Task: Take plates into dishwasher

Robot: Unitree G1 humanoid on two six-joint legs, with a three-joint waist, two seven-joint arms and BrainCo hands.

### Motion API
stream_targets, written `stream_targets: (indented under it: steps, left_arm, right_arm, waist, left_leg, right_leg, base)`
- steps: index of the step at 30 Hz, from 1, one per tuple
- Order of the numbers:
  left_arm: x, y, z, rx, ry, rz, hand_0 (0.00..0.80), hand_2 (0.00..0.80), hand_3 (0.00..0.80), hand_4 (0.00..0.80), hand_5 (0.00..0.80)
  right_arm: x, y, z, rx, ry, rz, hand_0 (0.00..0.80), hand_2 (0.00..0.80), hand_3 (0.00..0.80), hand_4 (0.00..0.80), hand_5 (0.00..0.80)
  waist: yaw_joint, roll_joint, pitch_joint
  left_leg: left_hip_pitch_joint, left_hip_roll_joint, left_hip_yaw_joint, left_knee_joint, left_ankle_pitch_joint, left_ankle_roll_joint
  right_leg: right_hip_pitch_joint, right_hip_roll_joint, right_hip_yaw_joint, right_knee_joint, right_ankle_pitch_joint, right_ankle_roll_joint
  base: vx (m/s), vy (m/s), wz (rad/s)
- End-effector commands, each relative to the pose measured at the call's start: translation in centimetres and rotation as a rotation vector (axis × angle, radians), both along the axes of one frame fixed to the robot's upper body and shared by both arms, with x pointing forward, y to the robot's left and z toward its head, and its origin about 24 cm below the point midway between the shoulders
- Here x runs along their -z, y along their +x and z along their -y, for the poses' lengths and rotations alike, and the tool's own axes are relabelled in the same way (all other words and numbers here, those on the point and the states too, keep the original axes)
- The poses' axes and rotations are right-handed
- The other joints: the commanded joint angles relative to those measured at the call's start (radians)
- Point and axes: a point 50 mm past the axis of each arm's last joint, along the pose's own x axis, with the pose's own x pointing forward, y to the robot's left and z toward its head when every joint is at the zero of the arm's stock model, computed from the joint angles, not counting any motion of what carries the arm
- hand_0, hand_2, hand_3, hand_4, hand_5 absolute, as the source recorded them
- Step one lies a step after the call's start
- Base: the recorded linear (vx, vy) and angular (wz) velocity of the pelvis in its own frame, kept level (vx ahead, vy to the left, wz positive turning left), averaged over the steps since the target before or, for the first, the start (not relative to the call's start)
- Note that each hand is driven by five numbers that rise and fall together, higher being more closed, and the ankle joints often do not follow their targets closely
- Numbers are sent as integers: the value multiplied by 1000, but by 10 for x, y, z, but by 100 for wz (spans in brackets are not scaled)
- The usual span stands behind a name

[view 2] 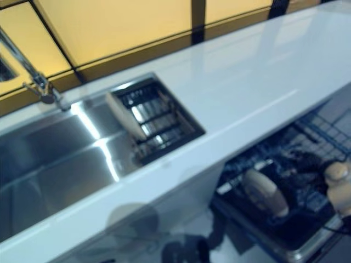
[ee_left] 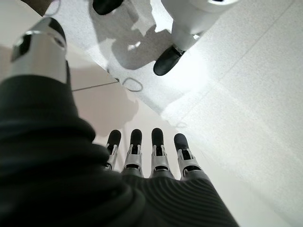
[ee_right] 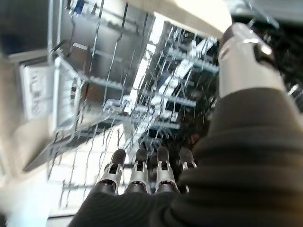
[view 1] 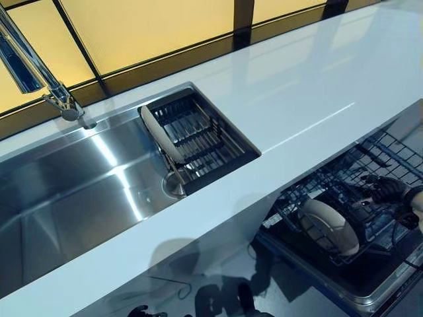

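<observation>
A white plate [view 1: 328, 226] stands on edge in the open dishwasher's lower wire rack [view 1: 386, 150] at the lower right, below the counter. Another white plate [view 1: 157, 132] stands on edge in the dark drain basket [view 1: 198, 135] set in the sink. My right hand [view 1: 390, 190] hovers over the dishwasher rack just right of the plate there. In the right wrist view its fingers [ee_right: 137, 172] are straight and empty above the rack wires. My left hand [ee_left: 147, 156] shows in the left wrist view, hanging low with relaxed, empty fingers over the floor.
A steel sink [view 1: 73, 191] fills the left, with a tall faucet [view 1: 39, 72] behind it. A white countertop [view 1: 304, 86] runs across to the right, above the dishwasher. The counter's front edge overhangs the rack.
</observation>
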Motion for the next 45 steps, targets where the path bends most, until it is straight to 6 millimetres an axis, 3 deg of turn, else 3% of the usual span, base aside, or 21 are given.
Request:
stream_targets:
  steps: [1,16,25,32,45]
  left_arm:
    - [-4,-13,-35,-7,118,-67,0,0,0,0,0]
    - [-1,-32,-44,-62,132,-108,0,0,0,0,0]
    - [1,-36,-44,-88,128,-117,0,0,0,0,0]
    - [2,-42,-44,-90,130,-131,0,0,0,0,0]
    - [3,-43,-42,-86,134,-137,0,0,0,0,0]
  right_arm:
    - [-14,-1,2,11,17,82,0,0,0,0,0]
    - [-53,-16,44,263,-35,192,0,0,0,0,0]
    - [-80,-12,47,323,37,365,0,0,0,0,0]
    - [-111,3,28,264,104,567,0,0,0,0,0]
    - [-138,34,-13,111,117,655,0,0,0,0,0]
  waist:
    - [-1,-82,-86]
    - [39,-111,-140]
    - [70,-129,-165]
    - [103,-142,-181]
    - [167,-145,-188]
  left_leg:
    - [38,13,-8,0,-43,-3]
    - [60,14,-22,0,-43,-1]
    - [57,16,-38,0,-37,-4]
    - [56,18,-54,0,-34,-4]
    - [49,9,-95,0,-26,-3]
  right_leg:
    - [21,-37,21,17,-23,80]
    - [68,-33,3,6,-30,76]
    - [85,-30,-23,1,-33,72]
    - [100,-31,-44,-1,-39,69]
    - [126,-42,-98,-2,-53,64]
  base:
    - [0,0,0]
    - [10,2,-1]
    - [0,0,0]
    - [6,-3,4]
    - [4,-3,13]
